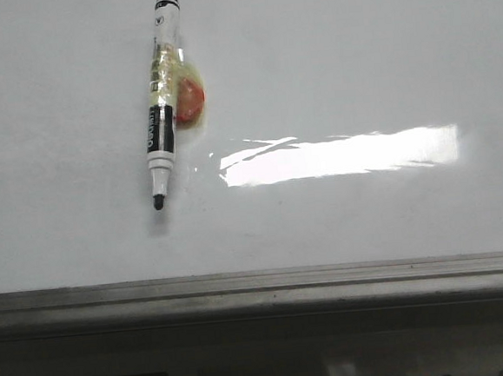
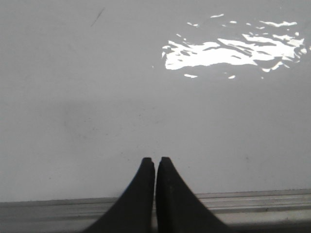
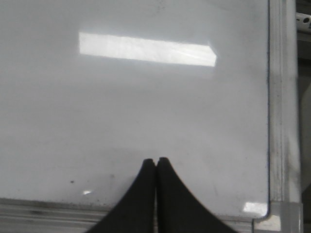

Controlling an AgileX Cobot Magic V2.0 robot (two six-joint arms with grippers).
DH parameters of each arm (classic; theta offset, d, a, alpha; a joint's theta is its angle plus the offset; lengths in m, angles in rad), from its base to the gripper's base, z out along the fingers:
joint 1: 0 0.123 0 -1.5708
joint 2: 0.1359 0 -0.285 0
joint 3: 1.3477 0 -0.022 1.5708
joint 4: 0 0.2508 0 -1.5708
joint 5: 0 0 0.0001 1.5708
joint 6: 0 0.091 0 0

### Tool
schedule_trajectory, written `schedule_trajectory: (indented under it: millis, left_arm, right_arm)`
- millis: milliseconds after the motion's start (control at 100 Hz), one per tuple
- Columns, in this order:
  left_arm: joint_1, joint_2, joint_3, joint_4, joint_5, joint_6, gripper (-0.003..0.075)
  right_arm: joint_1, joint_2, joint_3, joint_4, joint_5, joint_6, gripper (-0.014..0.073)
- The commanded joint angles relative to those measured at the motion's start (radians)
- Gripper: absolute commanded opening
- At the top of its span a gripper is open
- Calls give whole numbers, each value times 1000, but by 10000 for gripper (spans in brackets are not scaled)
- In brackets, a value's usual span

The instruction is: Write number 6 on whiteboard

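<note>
The whiteboard (image 1: 339, 77) fills the front view, glossy white with a bright rectangular reflection. No number 6 shows on it. An uncapped black-and-white marker (image 1: 159, 104) lies on the board at the left, tip towards the near edge, with yellowish tape and a red blob on its side. Neither gripper shows in the front view. My left gripper (image 2: 155, 160) is shut and empty over the board (image 2: 97, 121) near its frame. My right gripper (image 3: 156, 160) is shut and empty over the board (image 3: 146, 107) near its corner.
The grey metal frame (image 1: 259, 283) runs along the board's near edge, and shows in the left wrist view (image 2: 272, 201). In the right wrist view the frame's side rail (image 3: 282, 111) and rounded corner (image 3: 272, 216) are close by. A faint dark streak (image 2: 97, 17) marks the board.
</note>
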Motion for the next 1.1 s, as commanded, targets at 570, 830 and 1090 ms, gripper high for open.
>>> schedule_trajectory:
  millis: [570, 830, 1090]
  left_arm:
    - [-4, -26, 22, -1118, -325, -37, -20]
    - [-8, 60, -186, -726, -6, 86, -20]
    - [-47, 449, -451, -605, 218, 238, 36]
  right_arm:
    - [-4, -14, 11, 666, -470, 8, -64]
    - [-4, 21, -272, 572, -127, 5, -64]
    - [-4, 248, -595, 380, 321, -98, -41]
